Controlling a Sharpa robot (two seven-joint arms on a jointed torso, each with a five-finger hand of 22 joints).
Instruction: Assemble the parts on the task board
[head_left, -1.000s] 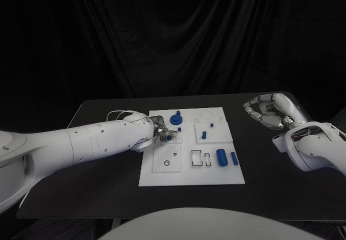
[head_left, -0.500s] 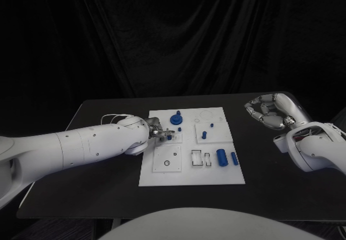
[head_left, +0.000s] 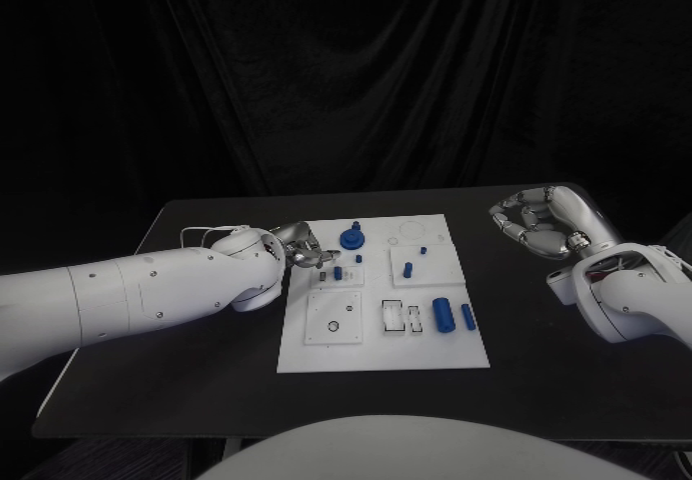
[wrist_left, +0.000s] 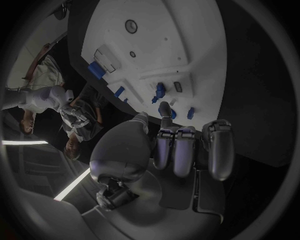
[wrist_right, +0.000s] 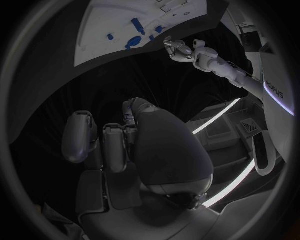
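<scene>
The black table (head_left: 188, 330) carries the white rectangular task board (head_left: 378, 345) at its middle, with bare black surface on both sides and toward the robot, so either arm has room to swing wide of the board's edges; the small blue plastic parts (head_left: 444, 315) lie scattered on the board, two cylinders near its right edge and a round knobbed piece near the far edge; the left silver hand (head_left: 304, 248) hovers at the board's left edge, fingers curled in and holding nothing that I can make out; the right silver hand (head_left: 537, 225) hangs well apart to the right, curled and empty; the next pick probably calls for opening the left fingers before descending, approaching from above to avoid nudging neighbouring pieces.
</scene>
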